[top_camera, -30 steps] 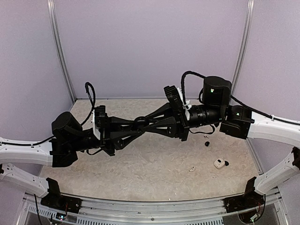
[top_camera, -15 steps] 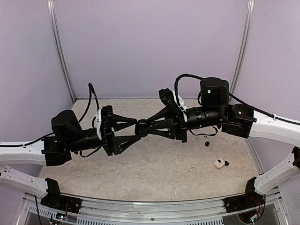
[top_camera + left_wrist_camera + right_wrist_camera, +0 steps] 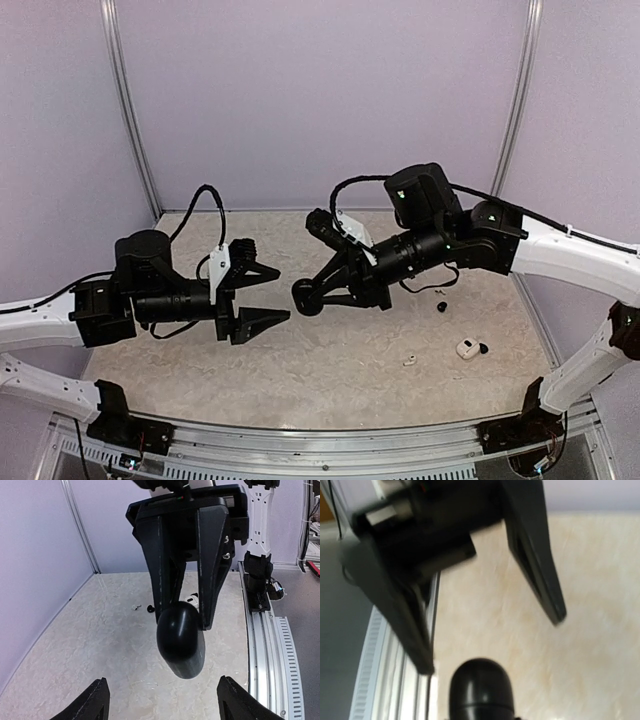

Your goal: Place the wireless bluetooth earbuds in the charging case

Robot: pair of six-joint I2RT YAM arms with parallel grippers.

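Facing each other mid-air | left gripper [image 3: 274, 295] spread apart, empty | right gripper [image 3: 318, 291] clamped on black case [image 3: 304, 298]

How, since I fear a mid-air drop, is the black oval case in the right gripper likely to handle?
The black case looks glossy and rounded, so probably slippery. The right gripper pinches only one end, so it might pivot or slide out. Small and hard-looking, it is likely light and stiff.

One high, two close
Top looks down from behind; wrist cameras face each other (all share the glossy black oval plastic case [image 3: 180, 640]).
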